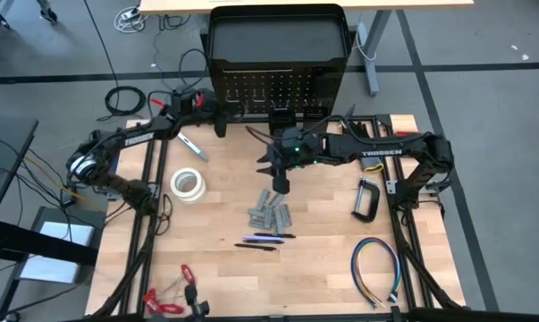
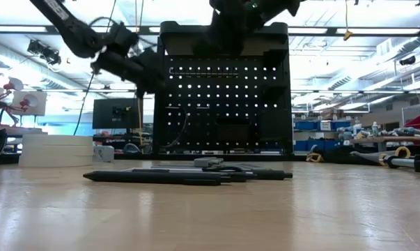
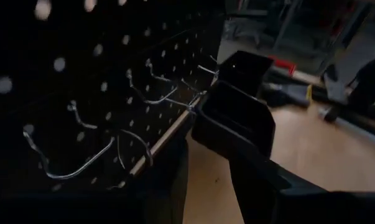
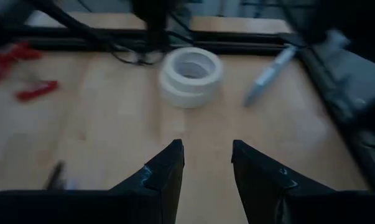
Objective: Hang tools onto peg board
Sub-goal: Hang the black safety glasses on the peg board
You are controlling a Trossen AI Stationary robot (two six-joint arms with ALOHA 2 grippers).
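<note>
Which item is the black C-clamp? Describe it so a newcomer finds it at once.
Start at the upright black peg board at the table's far edge, then move to the table's right side, beside the right arm's base. The black C-clamp lies flat there on the wood, above the multicoloured wire loop. Unlike that thin coloured loop, it is a chunky dark C-shaped frame with a silver screw.

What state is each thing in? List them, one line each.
Right gripper: open, empty, above the table.
Left gripper: at the peg board, state unclear.
Tape rolls: stacked, flat on the table.
C-clamp: lying flat.
Pens: lying flat, unhung.
</note>
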